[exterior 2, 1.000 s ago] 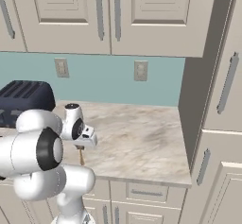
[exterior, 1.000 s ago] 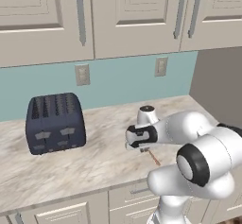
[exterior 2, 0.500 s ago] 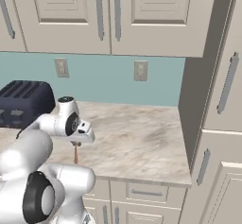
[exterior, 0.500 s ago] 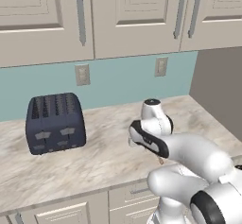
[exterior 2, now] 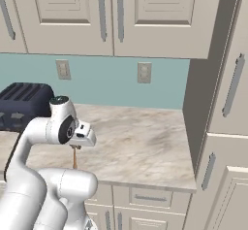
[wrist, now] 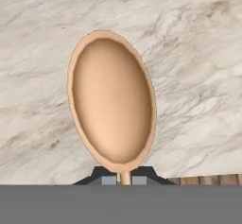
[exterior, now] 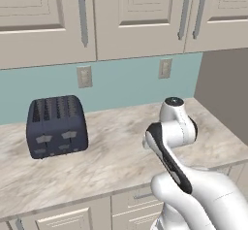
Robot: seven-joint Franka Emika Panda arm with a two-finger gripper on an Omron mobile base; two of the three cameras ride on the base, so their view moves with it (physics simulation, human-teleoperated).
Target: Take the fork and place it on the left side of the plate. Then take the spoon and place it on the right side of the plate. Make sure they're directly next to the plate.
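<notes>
The tool (wrist: 125, 179) is staying clamped on the spoon (wrist: 112, 100) by the neck of its handle, and the arm is swinging it from low over the counter (exterior 2: 140, 141) to higher and nearer, indicating transport toward the plate's right side.

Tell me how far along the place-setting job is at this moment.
Done: nothing can be confirmed, since neither the fork nor the plate appears here. In hand: the gripper is shut on the spoon, its bowl held over the marble counter; the handle hangs below the hand in the right base view. Left: placing the spoon directly right of the plate.
</notes>
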